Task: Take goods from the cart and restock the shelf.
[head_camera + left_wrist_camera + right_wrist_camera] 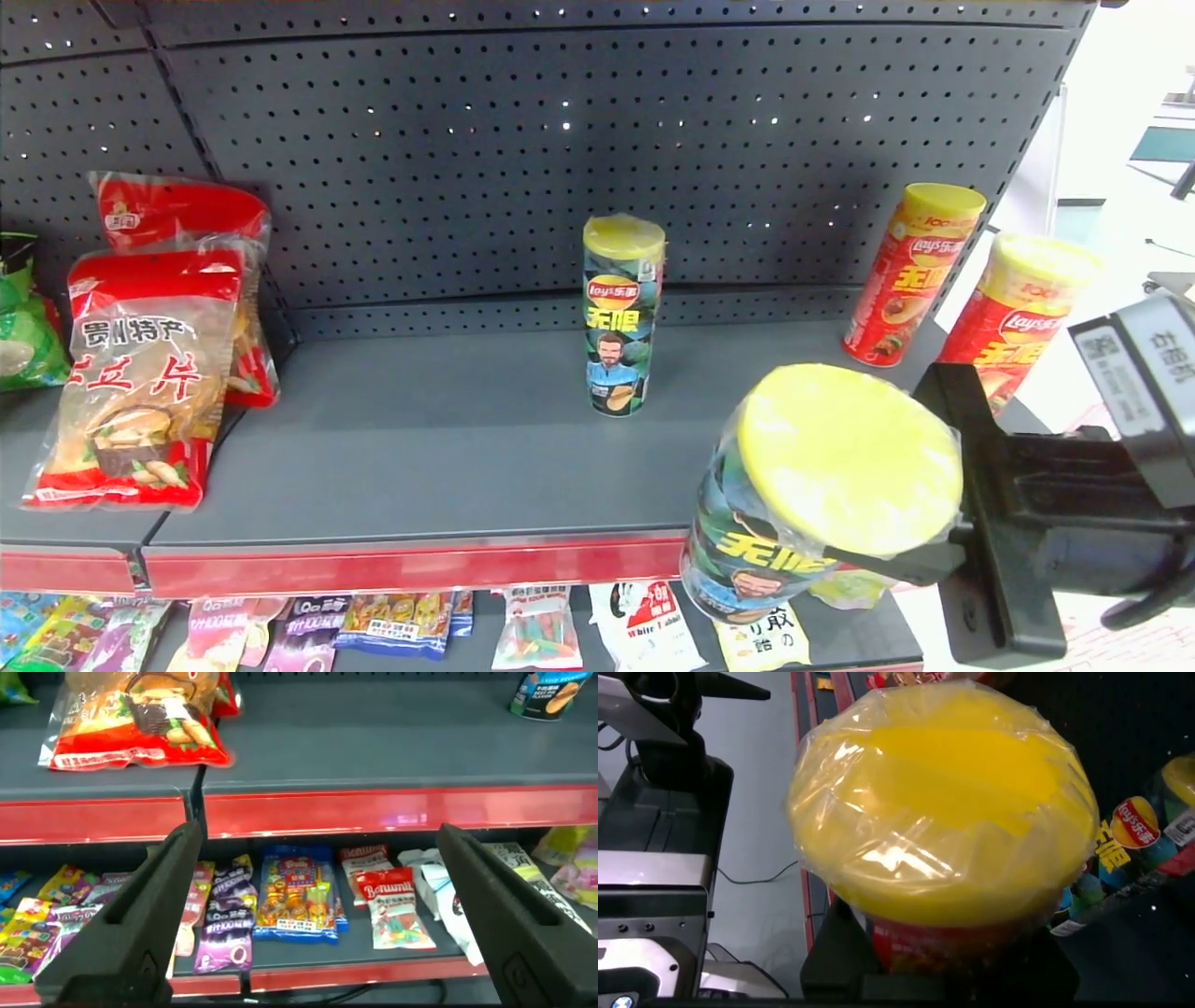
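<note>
My right gripper (920, 481) is shut on a dark-green chip can with a yellow lid (822, 485), held tilted just in front of the shelf's red front edge (411, 565) at the right. Its wrapped lid (943, 793) sits close under the right wrist camera. A matching green can (621, 313) stands upright mid-shelf, and two red cans (910, 271) (1022, 313) stand at the far right. My left gripper (318, 905) is open and holds nothing, lower down, facing the shelf below with its small packets (294, 896).
Red-and-clear snack bags (140, 373) lean at the shelf's left, with a green bag (23, 317) beyond them. Bare grey shelf board (420, 439) lies between the bags and the standing green can. A perforated back panel (523, 159) closes the rear.
</note>
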Robot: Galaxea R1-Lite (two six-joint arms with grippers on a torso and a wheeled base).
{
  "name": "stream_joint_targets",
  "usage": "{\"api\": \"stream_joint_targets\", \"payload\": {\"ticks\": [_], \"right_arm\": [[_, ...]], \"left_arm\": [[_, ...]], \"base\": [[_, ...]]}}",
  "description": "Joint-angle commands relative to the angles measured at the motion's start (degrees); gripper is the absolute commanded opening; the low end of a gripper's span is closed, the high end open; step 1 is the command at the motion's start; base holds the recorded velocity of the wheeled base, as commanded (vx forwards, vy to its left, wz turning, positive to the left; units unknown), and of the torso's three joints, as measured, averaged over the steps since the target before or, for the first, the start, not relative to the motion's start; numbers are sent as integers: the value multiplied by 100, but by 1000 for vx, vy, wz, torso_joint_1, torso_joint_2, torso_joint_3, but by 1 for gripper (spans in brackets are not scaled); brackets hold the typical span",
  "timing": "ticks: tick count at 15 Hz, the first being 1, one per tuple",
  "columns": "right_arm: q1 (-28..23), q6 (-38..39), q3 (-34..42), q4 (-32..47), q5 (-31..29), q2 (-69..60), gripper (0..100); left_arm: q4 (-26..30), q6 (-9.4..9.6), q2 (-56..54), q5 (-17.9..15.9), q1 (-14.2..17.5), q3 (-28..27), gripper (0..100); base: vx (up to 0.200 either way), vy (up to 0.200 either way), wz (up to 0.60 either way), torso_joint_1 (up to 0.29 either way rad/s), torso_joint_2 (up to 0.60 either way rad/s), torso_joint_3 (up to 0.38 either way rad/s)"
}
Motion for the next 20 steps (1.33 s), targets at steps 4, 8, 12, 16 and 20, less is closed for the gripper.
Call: {"api": "stream_joint_targets", "payload": {"ticks": [4,8,12,16,20], "right_arm": [[2,-9,169,-10,12,-15,0],[2,-9,151,-10,12,12,0],[2,-9,107,-10,12,21,0],[2,0,81,-10,12,-23,0],[-6,8,107,-10,12,-67,0]], "left_arm": [[-5,-50,2,0,1,1,100],[4,12,2,0,1,1,100],[4,21,2,0,-8,1,100],[4,12,2,0,1,1,100],[4,21,2,0,-8,1,100]], "base": [[100,100,0,2,2,2],[100,100,0,-6,0,1],[0,0,0,0,0,0],[0,0,0,0,0,0],[0,0,0,0,0,0]]}}
